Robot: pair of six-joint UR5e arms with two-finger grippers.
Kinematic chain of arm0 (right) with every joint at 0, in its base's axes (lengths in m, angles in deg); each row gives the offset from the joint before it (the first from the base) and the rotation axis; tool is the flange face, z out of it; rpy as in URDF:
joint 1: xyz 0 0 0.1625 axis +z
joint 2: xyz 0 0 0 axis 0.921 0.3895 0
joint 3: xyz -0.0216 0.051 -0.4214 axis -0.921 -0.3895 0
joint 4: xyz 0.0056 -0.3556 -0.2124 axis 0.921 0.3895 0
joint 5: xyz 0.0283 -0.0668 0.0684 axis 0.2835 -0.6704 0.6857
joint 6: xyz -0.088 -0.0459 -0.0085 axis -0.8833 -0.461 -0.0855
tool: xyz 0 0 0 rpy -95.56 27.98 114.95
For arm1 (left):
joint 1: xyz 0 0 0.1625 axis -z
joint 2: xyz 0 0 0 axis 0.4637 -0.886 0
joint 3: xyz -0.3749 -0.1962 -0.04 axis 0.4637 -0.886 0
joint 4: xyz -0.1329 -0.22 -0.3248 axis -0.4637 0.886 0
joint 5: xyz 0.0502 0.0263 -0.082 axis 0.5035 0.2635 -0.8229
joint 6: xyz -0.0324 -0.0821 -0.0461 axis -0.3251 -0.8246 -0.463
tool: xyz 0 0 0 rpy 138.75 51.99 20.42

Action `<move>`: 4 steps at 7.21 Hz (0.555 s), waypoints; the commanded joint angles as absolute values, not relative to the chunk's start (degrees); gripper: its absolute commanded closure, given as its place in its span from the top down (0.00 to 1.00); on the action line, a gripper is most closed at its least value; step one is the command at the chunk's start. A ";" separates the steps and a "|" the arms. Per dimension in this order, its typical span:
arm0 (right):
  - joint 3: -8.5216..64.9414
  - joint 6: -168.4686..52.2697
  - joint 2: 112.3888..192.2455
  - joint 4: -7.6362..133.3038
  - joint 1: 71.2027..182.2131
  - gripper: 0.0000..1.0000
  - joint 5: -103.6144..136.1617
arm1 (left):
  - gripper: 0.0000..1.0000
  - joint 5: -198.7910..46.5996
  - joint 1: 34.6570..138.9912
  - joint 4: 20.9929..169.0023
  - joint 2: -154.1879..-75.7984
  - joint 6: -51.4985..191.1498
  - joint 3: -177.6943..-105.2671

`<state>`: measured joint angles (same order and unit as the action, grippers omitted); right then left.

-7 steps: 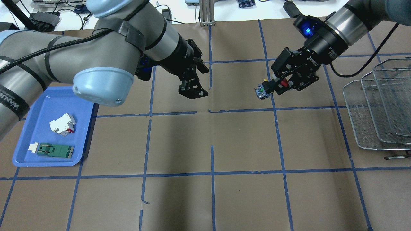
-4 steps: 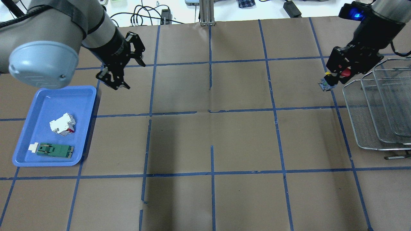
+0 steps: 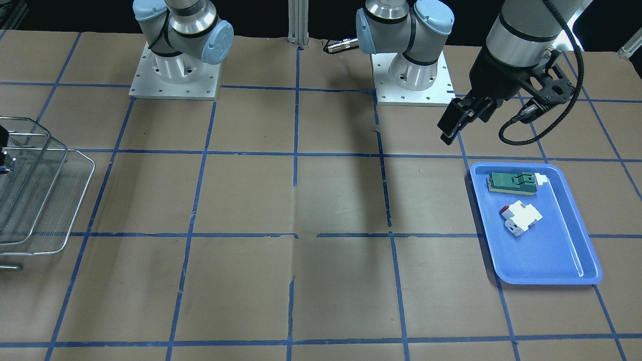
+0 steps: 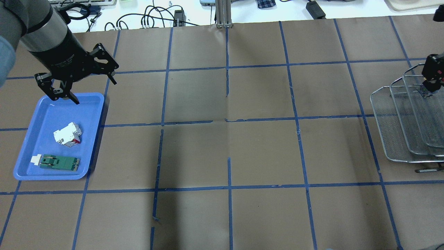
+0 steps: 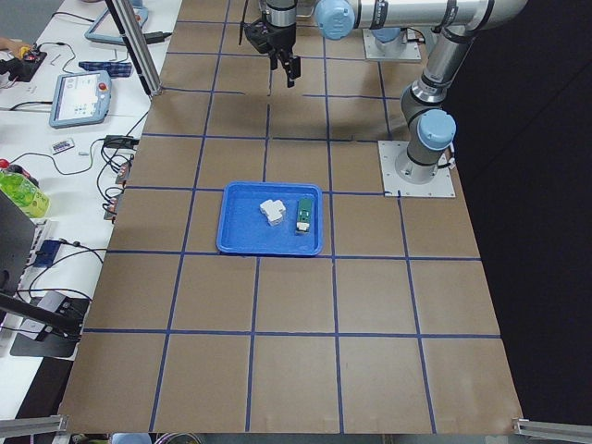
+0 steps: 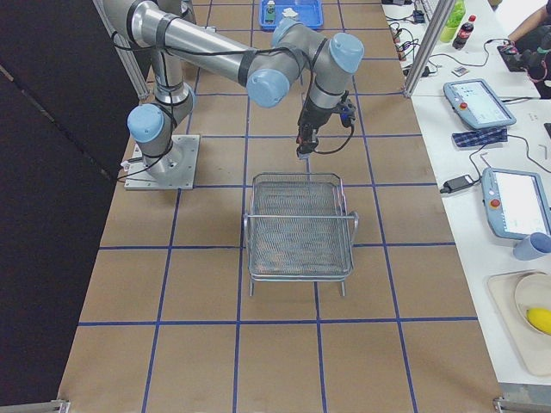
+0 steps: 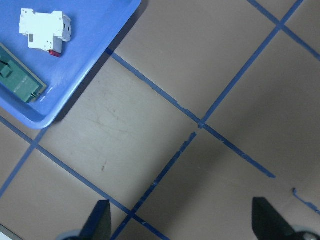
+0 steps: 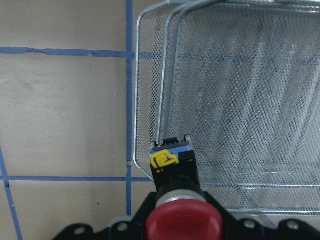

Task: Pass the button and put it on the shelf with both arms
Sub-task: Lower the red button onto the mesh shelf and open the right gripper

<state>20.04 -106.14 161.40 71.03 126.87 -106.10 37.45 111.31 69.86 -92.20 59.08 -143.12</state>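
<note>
table [image 4: 263, 152]: brown paper, blue tape grid;
shelf [image 4: 392, 133]: right end;
blue tray [image 4: 52, 114]: left end;
left tool [image 4: 94, 92]: spread wide, empty, over bare table beside tray;
right tool [image 4: 431, 80]: pinching button;
button [image 8: 173, 162]: held above shelf's rims

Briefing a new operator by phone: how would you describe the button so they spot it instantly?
Find the wire-mesh shelf on the robot's far right. The right tool hangs above its rim, clamping the button. Among that silver and black, only it has a red mushroom cap and yellow clip.
</note>
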 commanded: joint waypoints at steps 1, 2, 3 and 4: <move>22.39 -109.92 159.25 75.27 118.97 0.06 -107.47 | 1.00 37.55 110.25 71.80 -89.70 61.09 -144.02; 23.10 -109.85 159.15 76.60 118.41 0.06 -107.56 | 1.00 37.81 110.51 72.49 -90.64 62.66 -144.29; 23.98 -109.76 159.15 76.96 118.32 0.06 -107.47 | 1.00 38.16 110.51 72.24 -91.26 76.68 -144.29; 24.42 -109.67 159.15 78.53 118.32 0.19 -107.12 | 1.00 38.25 110.86 72.93 -90.83 87.87 -144.20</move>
